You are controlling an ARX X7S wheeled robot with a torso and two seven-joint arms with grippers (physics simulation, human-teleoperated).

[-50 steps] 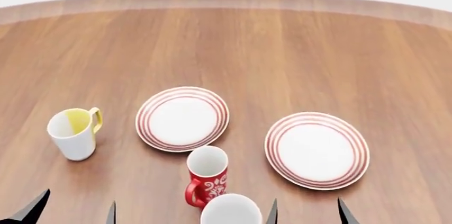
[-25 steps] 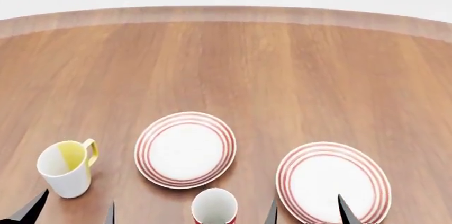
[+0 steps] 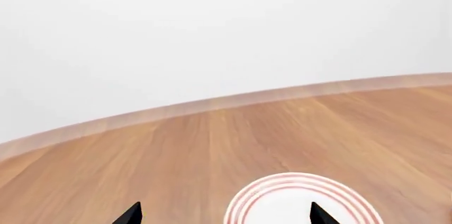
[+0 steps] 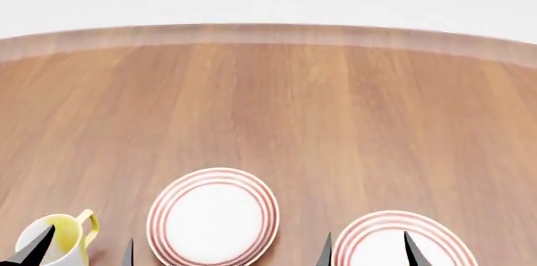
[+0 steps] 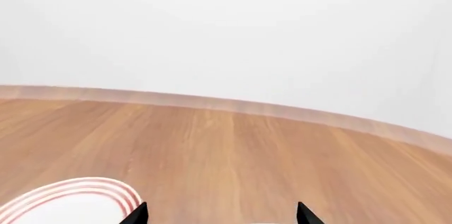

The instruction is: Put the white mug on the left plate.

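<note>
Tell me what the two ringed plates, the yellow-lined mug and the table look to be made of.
The left plate and the right plate: apparently glazed ceramic, smooth white with thin red rim rings. The yellow-lined mug: likely glossy ceramic too, white outside, yellow inside and on the handle. The table: wood or wood-look laminate, showing straight brown grain with a soft sheen.

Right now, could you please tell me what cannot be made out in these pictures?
- White mug: in no view; it lies below the head view's bottom edge.
- Yellow mug: head view, base cut off, left claw tip overlaps it.
- Right plate: head view, near half cut off.
- Both claws: only the tips show.
</note>
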